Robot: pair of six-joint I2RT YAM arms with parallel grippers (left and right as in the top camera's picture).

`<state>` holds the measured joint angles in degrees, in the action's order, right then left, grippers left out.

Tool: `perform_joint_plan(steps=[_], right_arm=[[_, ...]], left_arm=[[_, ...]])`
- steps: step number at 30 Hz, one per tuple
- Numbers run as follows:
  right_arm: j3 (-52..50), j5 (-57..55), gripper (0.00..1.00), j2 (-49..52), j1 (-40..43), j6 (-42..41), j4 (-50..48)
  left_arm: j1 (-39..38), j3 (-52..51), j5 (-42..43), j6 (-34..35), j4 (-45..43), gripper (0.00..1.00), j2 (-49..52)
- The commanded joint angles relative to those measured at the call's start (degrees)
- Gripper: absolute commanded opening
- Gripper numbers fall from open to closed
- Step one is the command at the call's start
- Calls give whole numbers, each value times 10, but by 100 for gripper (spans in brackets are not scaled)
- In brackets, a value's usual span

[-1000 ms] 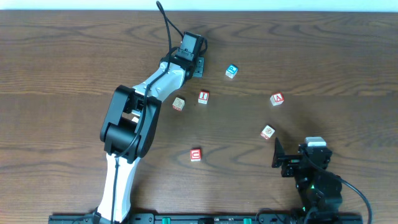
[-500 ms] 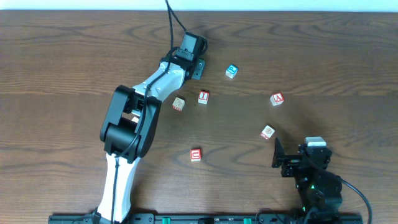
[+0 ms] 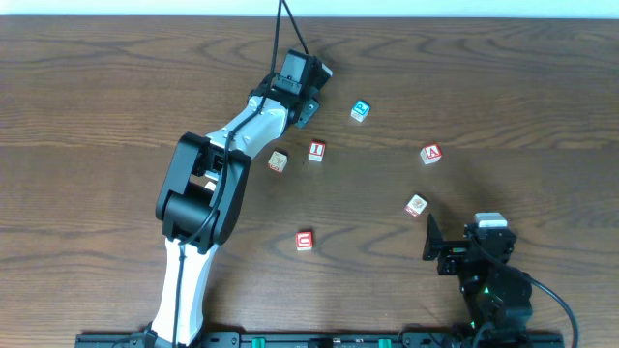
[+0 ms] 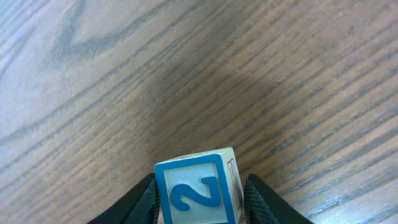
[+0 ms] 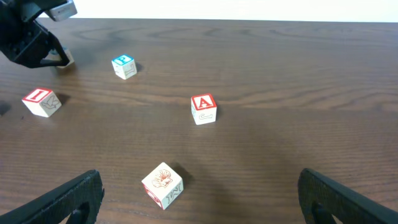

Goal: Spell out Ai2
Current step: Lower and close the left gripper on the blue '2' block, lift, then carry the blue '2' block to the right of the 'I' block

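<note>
My left gripper (image 3: 309, 95) is at the back middle of the table, shut on a white block with a blue 2 (image 4: 198, 196); the block is hidden under the gripper in the overhead view. The red A block (image 3: 431, 154) lies at the right and also shows in the right wrist view (image 5: 203, 109). The red I block (image 3: 316, 151) lies just in front of the left gripper and shows at the left of the right wrist view (image 5: 41, 102). My right gripper (image 3: 430, 238) is open and empty near the front right, its fingers wide apart (image 5: 199, 202).
A blue-lettered block (image 3: 360, 111) lies right of the left gripper. A block with a shell picture (image 3: 417, 205) lies just ahead of the right gripper (image 5: 163, 185). A pale block (image 3: 278, 161) and a red-lettered block (image 3: 305, 240) lie nearer the front.
My left gripper has turned a little with the 2 block. The right arm and the loose blocks have not moved.
</note>
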<state>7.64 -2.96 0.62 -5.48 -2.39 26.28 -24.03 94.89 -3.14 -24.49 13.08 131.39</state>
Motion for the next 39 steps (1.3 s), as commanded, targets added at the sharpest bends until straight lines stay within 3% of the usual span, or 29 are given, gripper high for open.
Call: perform_joint_plan(steps=[1,24,28,33,39], right_arm=[[-2,2,99,-3,10,-8,0],[-2,2,99,-3,10,-8,0],[-2,2,99,-3,10,-8,0],[-2,2,99,-3,10,-8,0],[-2,2,99,-3,10,-8,0]], left_arm=[[4,8,1,-72,0,45,4],[4,8,-3,-250,17,44,4],[2,8,-2,-242,18,45,1],[-2,8,-2,-180,19,52,-1],[-6,8,-2,-99,21,64,-3]])
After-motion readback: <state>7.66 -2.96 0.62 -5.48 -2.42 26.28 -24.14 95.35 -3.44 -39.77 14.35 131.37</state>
